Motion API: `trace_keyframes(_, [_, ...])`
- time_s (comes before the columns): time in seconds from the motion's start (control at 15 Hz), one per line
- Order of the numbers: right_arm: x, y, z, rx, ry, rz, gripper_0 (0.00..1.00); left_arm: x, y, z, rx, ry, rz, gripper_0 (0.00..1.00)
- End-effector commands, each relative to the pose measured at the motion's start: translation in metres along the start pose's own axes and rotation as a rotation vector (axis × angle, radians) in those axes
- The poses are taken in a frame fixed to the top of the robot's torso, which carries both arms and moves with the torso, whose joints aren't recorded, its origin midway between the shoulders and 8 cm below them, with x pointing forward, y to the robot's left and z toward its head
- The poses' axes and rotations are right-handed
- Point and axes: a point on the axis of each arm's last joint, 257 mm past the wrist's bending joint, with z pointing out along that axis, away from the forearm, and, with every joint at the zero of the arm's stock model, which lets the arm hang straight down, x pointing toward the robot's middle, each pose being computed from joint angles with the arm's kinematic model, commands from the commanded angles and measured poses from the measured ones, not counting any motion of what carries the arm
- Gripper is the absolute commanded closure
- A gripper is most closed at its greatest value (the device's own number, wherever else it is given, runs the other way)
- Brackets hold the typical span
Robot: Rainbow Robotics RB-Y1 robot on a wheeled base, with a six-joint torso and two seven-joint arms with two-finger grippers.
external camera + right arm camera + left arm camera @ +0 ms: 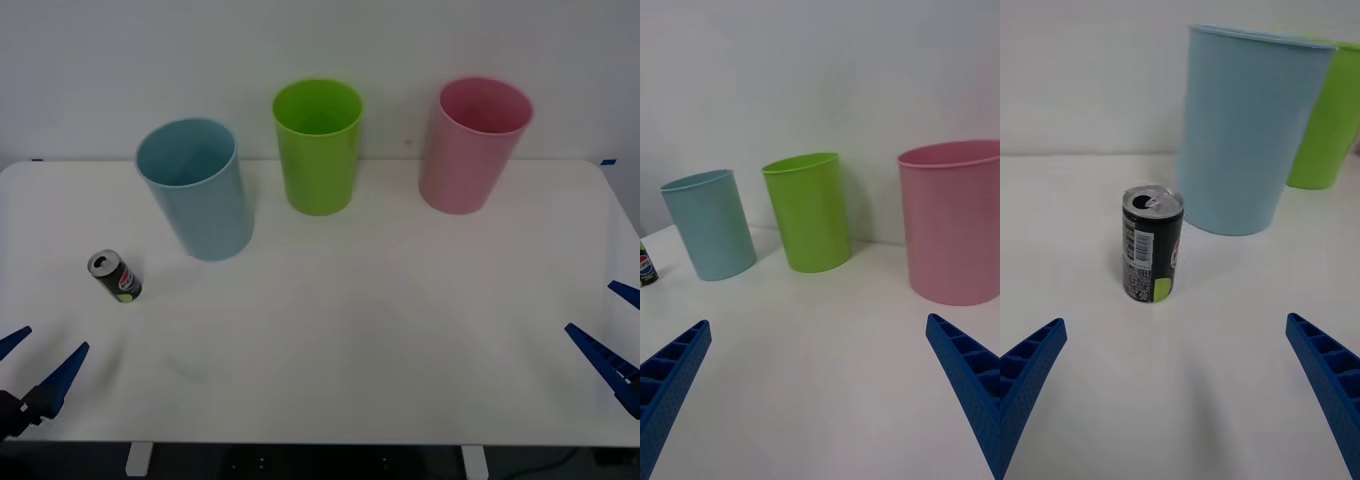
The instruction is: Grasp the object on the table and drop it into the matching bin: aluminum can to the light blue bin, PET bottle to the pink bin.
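We see the aluminum can [1152,244] upright on the counter [1075,225], near the light blue bin [1247,127]. The left gripper [1180,390] faces the can, jaws spread wide.

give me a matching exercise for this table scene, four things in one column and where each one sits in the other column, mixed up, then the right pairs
Things:
1. aluminum can
2. light blue bin
3. lime green bin
4. pink bin

Places, as seen in the front view:
A. middle of the three bins, at the back of the table
B. farthest toward the robot's right, at the back
C. standing upright near the left edge, ahead of the open left gripper
D. leftmost of the bins, nearest the can

Pairs: 1-C, 2-D, 3-A, 4-B
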Motion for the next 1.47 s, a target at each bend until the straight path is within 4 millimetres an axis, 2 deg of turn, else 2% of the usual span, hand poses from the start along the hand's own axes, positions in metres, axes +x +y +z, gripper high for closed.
trace_keyframes(0.07, [0.0,0.0,0.0,0.0,0.0,0.0,0.0,0.008,0.005,0.013,-0.006,-0.009,-0.045,0.0])
trace_keyframes(0.73, [0.0,0.0,0.0,0.0,0.0,0.0,0.0,0.016,0.02,0.069,-0.058,-0.005,0.005,0.0])
trace_keyframes(1.47, [0.0,0.0,0.0,0.0,0.0,0.0,0.0,0.011,0.022,0.122,-0.052,-0.017,0.008,0.0])
